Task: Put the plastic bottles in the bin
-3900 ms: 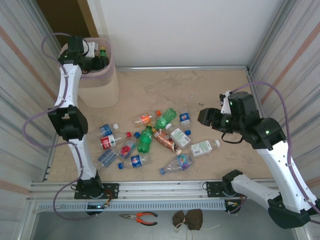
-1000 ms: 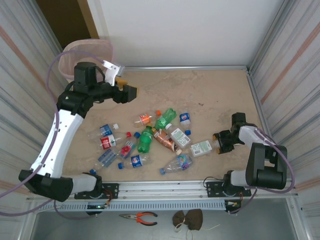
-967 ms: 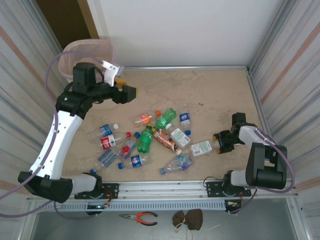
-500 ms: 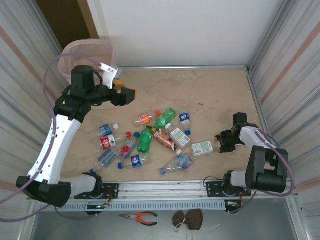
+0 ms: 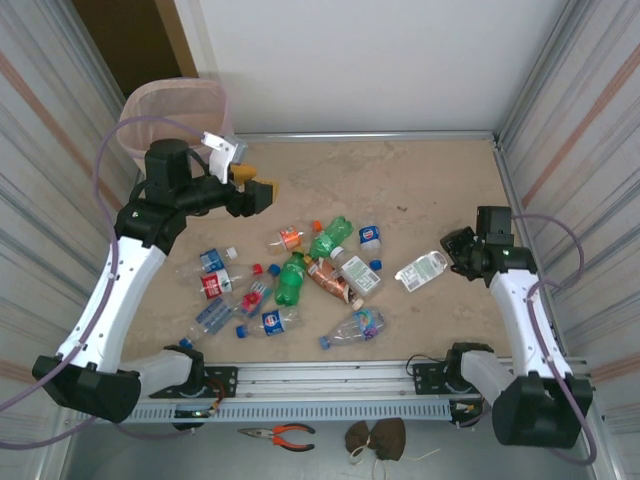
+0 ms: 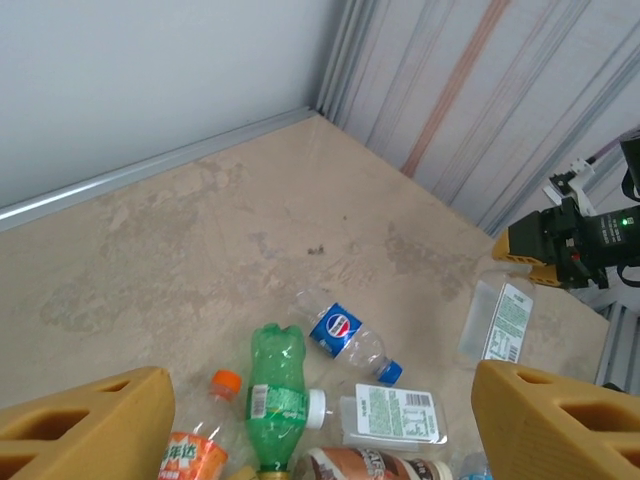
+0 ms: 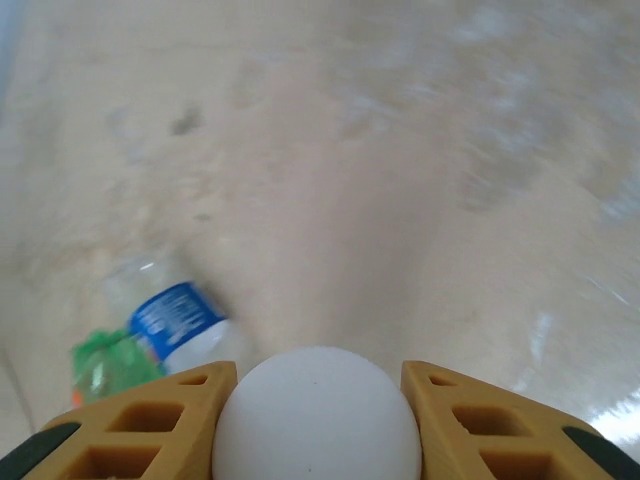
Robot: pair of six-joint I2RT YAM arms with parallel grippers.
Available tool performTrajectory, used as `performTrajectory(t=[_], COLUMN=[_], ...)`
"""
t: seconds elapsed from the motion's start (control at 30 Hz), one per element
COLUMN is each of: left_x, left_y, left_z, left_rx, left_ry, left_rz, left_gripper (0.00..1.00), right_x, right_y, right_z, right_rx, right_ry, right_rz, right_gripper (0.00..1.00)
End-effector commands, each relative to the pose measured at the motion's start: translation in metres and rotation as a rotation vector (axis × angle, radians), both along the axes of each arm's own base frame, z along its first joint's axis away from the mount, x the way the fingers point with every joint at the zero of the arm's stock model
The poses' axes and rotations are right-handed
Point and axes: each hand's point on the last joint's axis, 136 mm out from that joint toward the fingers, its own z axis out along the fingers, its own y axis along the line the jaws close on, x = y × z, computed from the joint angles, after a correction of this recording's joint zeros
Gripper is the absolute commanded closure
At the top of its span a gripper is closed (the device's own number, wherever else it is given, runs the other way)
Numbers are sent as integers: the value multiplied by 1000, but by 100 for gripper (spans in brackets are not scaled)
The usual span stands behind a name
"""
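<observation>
Right tool (image 5: 452, 257) clamps a bottle (image 5: 422, 270) (white cap); next, carry it to the bin (image 5: 135, 96) at ten o'clock. Left tool (image 5: 253, 193) wide.

The left arm arches high from its base, forearm level, left gripper (image 5: 259, 194) gaping wide. The right arm reaches forward, right gripper (image 5: 452, 254) clamped on the capped end of a clear bottle (image 5: 421, 271).
</observation>
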Motion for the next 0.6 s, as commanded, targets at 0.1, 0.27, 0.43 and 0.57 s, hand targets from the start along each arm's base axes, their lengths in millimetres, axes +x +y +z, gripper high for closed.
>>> performTrajectory(t=[0.1,0.27,0.43,0.57], left_x=[-16,-23,-44,-70], left_y=[-15,-23,-39,-59], left_z=[30,37,43,46], left_rx=[-131,-198,-219,-179], left_ry=[-105,-128,-222,-325], left_rz=[-113,-185,-304,-410], left_gripper=[22,22,18,11], right_x=[25,14,-7,-29], right_y=[46,88,120,146], right_z=[93,144,193,224], right_rx=[-145,-208,-266,-276], right_ry=[-451,-679,-917,-1088], right_rz=[387,697,938,1103], right_gripper=[81,81,82,85])
